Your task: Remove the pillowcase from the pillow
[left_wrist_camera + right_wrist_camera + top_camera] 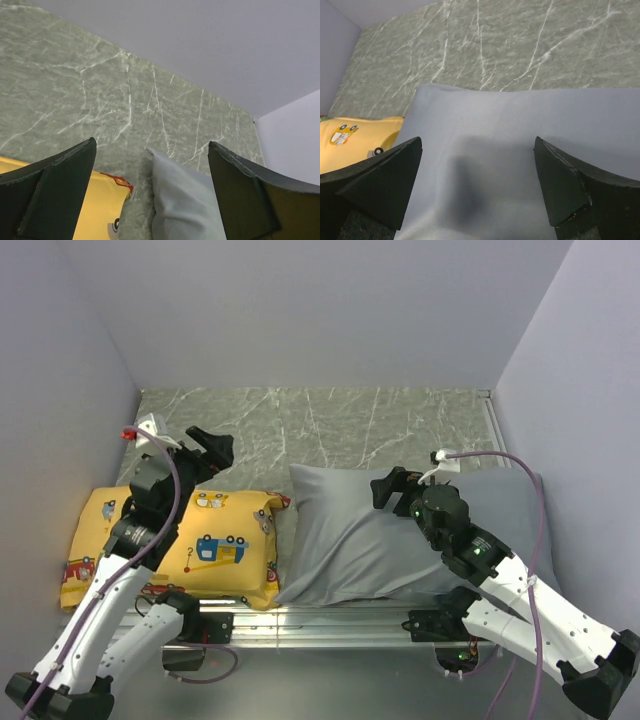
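The grey pillowcase (pixel 340 530) lies plump on the right half of the counter (pixel 330 425), long axis running left to right. The right fingers (pixel 385 185) hover spread wide directly above it, the nearer pair; the left fingers (pixel 55 195), equally wide, hang over the yellow cushion (pixel 220 540).

The plain grey rectangular cloth pillowcase (pixel 400 540) looks matt and soft, smooth apart from a few shallow creases. Left of it, the yellow cushion printed with cartoon vehicles (pixel 190 545) is matt cloth too. Beyond the pillowcase, the grey-green marble-look table top (pixel 330 425) is hard and smooth, white-veined, with a dull sheen. In front of the pillowcase runs a brushed metal rail (pixel 320 625), bright and reflective. Above the pillowcase, the white right arm shell (pixel 510 585) is glossy plastic, and the right gripper (pixel 477 142) has matt black plastic fingers (pixel 385 180).
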`<state>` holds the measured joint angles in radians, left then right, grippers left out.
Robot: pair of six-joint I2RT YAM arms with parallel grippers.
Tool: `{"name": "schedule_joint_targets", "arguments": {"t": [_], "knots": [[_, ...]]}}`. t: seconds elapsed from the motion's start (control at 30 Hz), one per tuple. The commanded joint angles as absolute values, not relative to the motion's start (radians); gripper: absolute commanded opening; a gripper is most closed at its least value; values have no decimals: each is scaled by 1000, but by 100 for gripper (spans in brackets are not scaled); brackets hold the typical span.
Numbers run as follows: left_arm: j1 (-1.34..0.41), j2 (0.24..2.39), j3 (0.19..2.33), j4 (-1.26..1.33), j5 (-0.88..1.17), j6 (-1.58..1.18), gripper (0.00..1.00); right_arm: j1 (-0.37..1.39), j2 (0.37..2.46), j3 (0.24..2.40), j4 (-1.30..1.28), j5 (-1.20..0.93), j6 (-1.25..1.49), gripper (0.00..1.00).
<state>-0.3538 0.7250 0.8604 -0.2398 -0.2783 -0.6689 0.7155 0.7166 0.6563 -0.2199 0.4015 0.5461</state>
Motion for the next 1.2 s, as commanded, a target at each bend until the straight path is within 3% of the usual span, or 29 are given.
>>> {"name": "schedule_joint_targets", "arguments": {"t": [0.0,0.27,0.6,0.8,1.0,1.07,1.1,1.17], "knots": [[-351,747,897,-221,-244,-652,99,721,706,675,-215,436,552,100],[-391,848,905,-227,-106,-617,99,718,692,675,-245,451,549,100],[-889,1074,949,-190,-310,-618,99,719,664,649,-284,463,574,100],[-1014,1170,939,-103,-233,-627,99,716,650,640,-316,479,580,100],[-1029,1284,933,-61,-222,-653,99,719,653,647,-319,488,569,100],[-1016,1349,962,-70,-248,-667,84,719,666,661,-308,486,557,100],[-982,1376,980,-80,-247,-679,59,718,685,672,-307,491,543,100],[-931,1472,1058,-106,-226,-696,35,718,716,698,-290,494,529,100]]}}
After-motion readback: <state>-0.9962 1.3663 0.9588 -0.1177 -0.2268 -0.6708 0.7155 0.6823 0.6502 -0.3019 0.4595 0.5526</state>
